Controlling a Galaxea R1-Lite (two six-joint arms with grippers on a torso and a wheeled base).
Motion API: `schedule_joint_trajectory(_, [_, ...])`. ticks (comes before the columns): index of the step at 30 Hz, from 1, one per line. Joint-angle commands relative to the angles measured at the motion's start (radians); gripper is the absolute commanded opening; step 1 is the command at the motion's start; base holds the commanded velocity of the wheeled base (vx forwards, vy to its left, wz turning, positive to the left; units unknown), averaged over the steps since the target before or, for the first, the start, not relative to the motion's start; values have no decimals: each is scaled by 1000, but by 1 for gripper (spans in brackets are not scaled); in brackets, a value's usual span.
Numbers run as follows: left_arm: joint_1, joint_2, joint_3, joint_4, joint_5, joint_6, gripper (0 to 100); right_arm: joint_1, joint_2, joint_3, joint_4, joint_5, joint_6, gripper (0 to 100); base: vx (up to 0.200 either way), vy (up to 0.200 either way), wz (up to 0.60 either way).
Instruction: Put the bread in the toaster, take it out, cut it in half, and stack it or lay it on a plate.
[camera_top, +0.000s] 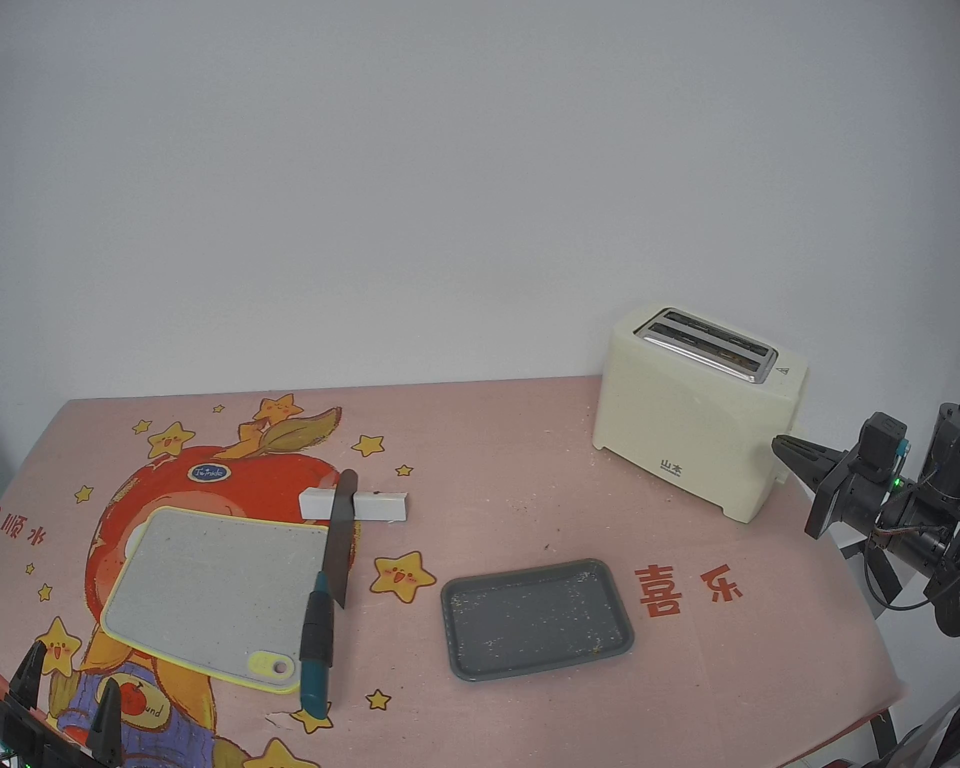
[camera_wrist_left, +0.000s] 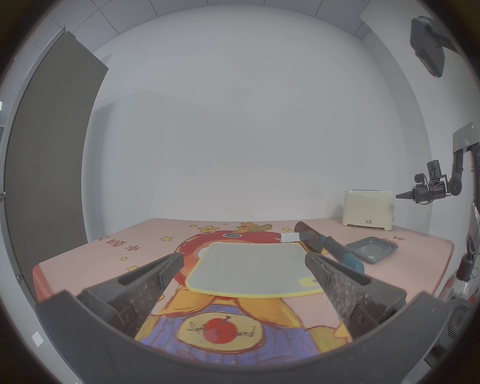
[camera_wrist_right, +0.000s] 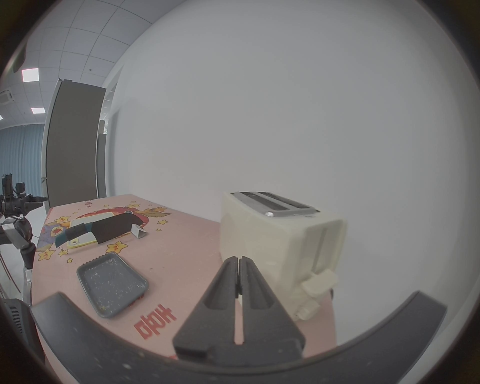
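Pink cartoon tablecloth (camera_top: 520, 440) before white wall (camera_top: 450, 180); left claw (camera_wrist_left: 243, 257) agape, right claw (camera_wrist_right: 239, 262) closed.

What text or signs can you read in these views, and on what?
"喜乐": red, on the tablecloth, between tray and toaster.
Warning triangle: toaster top, beside the slots.
Front mark on the toaster: "山本".
Blue oval label on the cloth's big apple: too small.
Red characters at the cloth's left edge: skewed, unreadable.
Script on the small apple, left wrist view: blurred.
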Motion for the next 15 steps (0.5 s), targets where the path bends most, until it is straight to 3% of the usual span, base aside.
schedule_joint_trajectory(1, [1,-16,18,0,0,-1,100,-1,-4,-1,-1,0,0,0,-200,0,0])
schedule_joint_trajectory(4, [1,-16,18,0,0,-1,100,-1,-1,0,-2,0,0,0,-200,0,0])
schedule_joint_trajectory(15, [1,-16,18,0,-5,-1,100,-4,2,3,1,0,-6,0,0,0,0])
